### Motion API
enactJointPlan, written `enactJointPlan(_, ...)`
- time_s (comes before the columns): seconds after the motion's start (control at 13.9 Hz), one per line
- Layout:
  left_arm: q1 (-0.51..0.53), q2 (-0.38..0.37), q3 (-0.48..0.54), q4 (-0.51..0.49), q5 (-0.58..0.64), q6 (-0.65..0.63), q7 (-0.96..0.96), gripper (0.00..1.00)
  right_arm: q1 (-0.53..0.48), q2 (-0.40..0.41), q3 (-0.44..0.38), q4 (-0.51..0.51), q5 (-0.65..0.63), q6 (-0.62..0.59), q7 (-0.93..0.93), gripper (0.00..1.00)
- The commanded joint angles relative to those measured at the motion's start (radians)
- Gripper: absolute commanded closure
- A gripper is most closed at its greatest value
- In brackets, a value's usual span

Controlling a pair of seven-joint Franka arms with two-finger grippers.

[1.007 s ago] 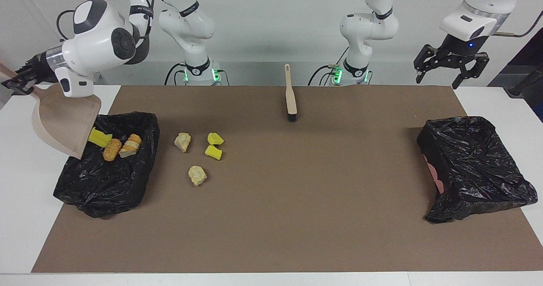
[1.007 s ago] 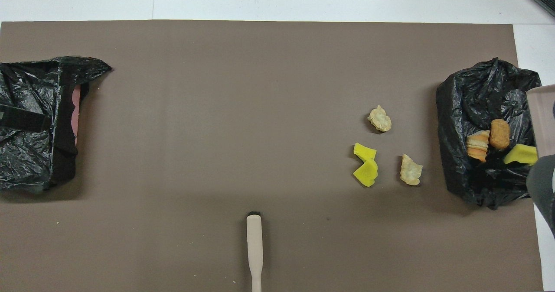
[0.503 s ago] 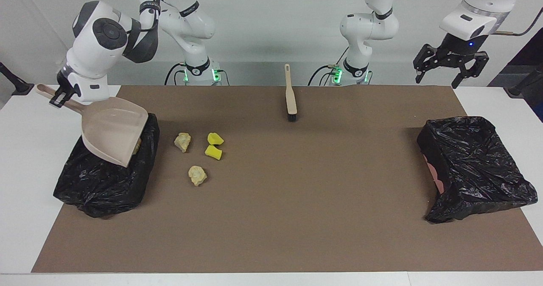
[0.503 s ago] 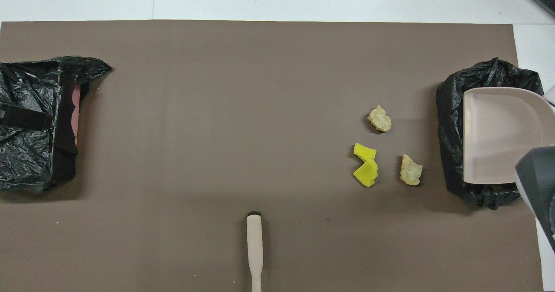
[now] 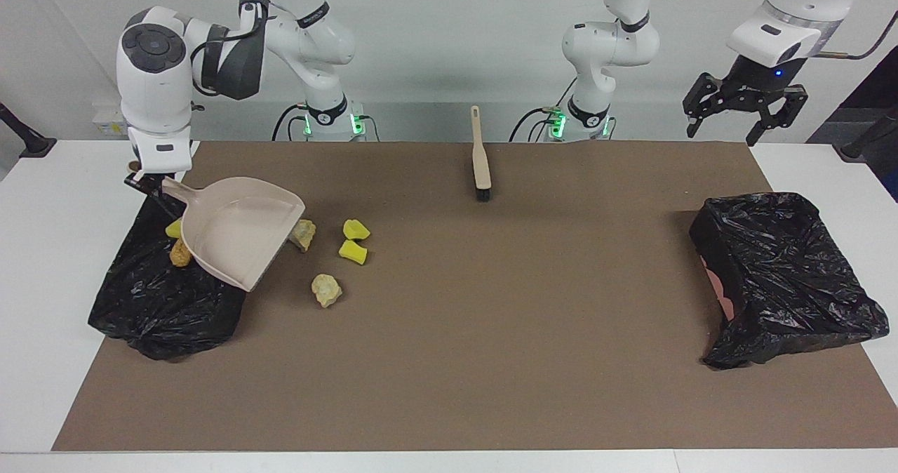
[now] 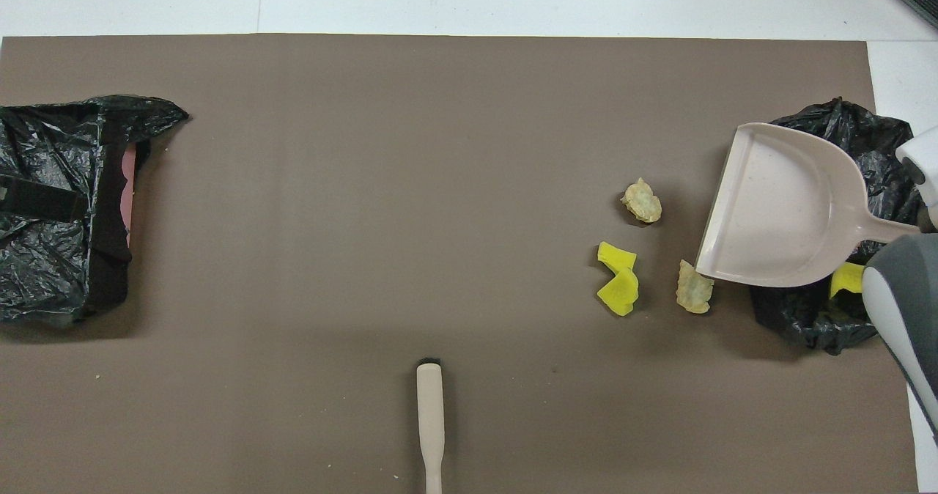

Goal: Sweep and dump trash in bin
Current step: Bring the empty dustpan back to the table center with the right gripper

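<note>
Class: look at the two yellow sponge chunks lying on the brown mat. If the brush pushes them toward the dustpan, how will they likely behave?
The yellow sponge chunks look like light foam, so they should slide easily. Their flat cut faces make rolling unlikely, though a brisk push might tumble them. They lie close together, so one stroke could move both.

Right gripper [image 5: 144, 182] points down at a slant, jaws clamped, near the tabletop's right-arm end. Left gripper [image 5: 744, 118] waits raised, jaws spread.

Dustpan [image 5: 235, 229] over bin [image 5: 151, 297]; trash [image 5: 353, 251] beside
</note>
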Motion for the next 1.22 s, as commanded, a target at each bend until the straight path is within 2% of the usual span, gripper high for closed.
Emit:
enactJointPlan(0.0, 0.01, -0.001, -0.01, 0.013, 0.005, -0.022, -0.007, 0.0, 0.053, 0.031, 0.003, -0.008, 0.07, 0.009, 0.208, 1.0)
enactJointPlan(0.43, 0.007, -0.011, -0.012, -0.003, 0.004, -0.016, -0.01, 0.0, 0.219, 0.071, 0.003, -0.008, 0.185, -0.001, 0.743, 1.0)
enactJointPlan(0.79, 0.018, -0.034, -0.009, -0.042, 0.004, -0.007, -0.004, 0.0, 0.366, 0.075, 0.003, 0.001, 0.352, -0.037, 1.187, 1.0)
enactJointPlan(0.93, 0.016, -0.034, -0.009, -0.042, 0.004, -0.007, -0.004, 0.0, 0.422, 0.095, 0.003, 0.016, 0.418, -0.027, 1.347, 1.0)
enactJointPlan(1.15, 0.016, -0.034, -0.007, -0.042, 0.004, -0.007, 0.007, 0.0, 0.524, 0.183, 0.003, 0.079, 0.452, -0.002, 1.539, 1.0)
